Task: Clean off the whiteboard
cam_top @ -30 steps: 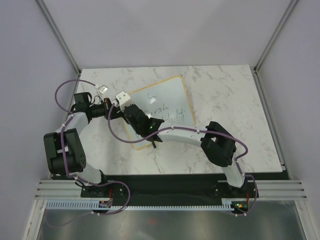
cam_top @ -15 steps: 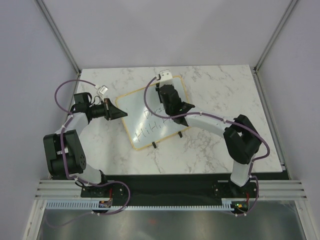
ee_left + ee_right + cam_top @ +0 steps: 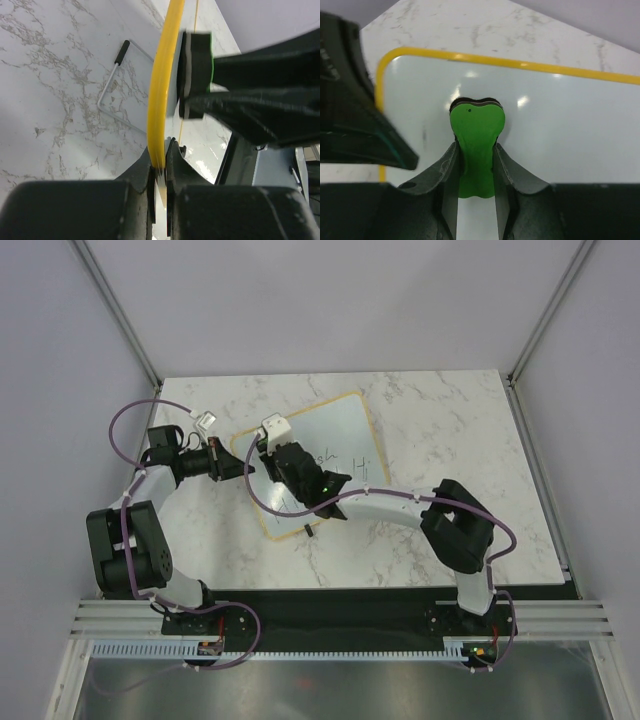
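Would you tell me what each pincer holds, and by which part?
Left pincer grips the whiteboard by its frame edge; right pincer pinches the green eraser by its handle.

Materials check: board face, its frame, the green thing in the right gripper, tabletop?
Whiteboard face: glossy white, likely coated sheet; it shows light glints. Frame: smooth yellow, probably plastic. Green eraser: matte moulded plastic on a dark pad, maybe felt. Table: marble-look, grey veining; stone or laminate unclear.
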Robot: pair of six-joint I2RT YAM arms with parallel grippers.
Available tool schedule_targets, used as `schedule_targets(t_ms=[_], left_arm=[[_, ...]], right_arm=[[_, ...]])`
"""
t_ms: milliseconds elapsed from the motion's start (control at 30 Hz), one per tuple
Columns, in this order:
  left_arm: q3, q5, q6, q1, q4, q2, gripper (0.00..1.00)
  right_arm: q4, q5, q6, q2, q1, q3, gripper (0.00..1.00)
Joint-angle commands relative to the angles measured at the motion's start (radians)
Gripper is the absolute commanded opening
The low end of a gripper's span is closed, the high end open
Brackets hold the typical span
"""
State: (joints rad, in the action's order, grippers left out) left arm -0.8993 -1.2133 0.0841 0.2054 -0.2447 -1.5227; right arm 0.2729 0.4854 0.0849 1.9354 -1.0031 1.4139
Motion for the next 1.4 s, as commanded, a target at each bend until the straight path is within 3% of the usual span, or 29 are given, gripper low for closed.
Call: schedule_targets(t_ms=[0, 200, 267, 600, 767, 967, 1167, 1267, 1367], left_arm=[[-0.021, 0.222, 0.217, -0.008, 0.084, 0.032, 0.02], [-0.020, 0.224, 0.217, -0.008, 0.081, 0.048, 0.02], [-0.021, 0.224, 0.215, -0.008, 0.081, 0.048, 0.02], [-0.021, 0.235, 0.227, -0.008, 0.076, 0.049, 0.02], [-0.024, 0.236, 0.227, -0.006, 0.078, 0.038, 0.02], [-0.024, 0.250, 0.244, -0.006, 0.062, 0.041, 0.02], [-0.027, 0.254, 0.259, -0.008, 0.041, 0.047, 0.02], [-0.035, 0.256, 0.272, -0.006, 0.022, 0.049, 0.02], [-0.038, 0.255, 0.273, -0.008, 0.019, 0.055, 0.02]], right_arm=[[-0.006, -0.129, 0.052, 0.048, -0.008, 0.045, 0.00], [-0.193, -0.142, -0.039, 0.142, -0.008, 0.262, 0.00], [-0.204, -0.142, -0.036, 0.152, -0.011, 0.266, 0.00], [-0.212, -0.103, 0.071, 0.067, -0.080, -0.059, 0.00], [-0.181, -0.071, 0.118, 0.028, -0.094, -0.141, 0.00], [-0.202, 0.028, 0.073, 0.013, -0.060, -0.064, 0.00], [-0.216, 0.024, 0.030, -0.036, 0.049, -0.090, 0.00], [-0.305, -0.101, -0.114, -0.015, 0.044, -0.006, 0.00], [-0.414, -0.133, -0.209, 0.057, 0.029, 0.161, 0.00]])
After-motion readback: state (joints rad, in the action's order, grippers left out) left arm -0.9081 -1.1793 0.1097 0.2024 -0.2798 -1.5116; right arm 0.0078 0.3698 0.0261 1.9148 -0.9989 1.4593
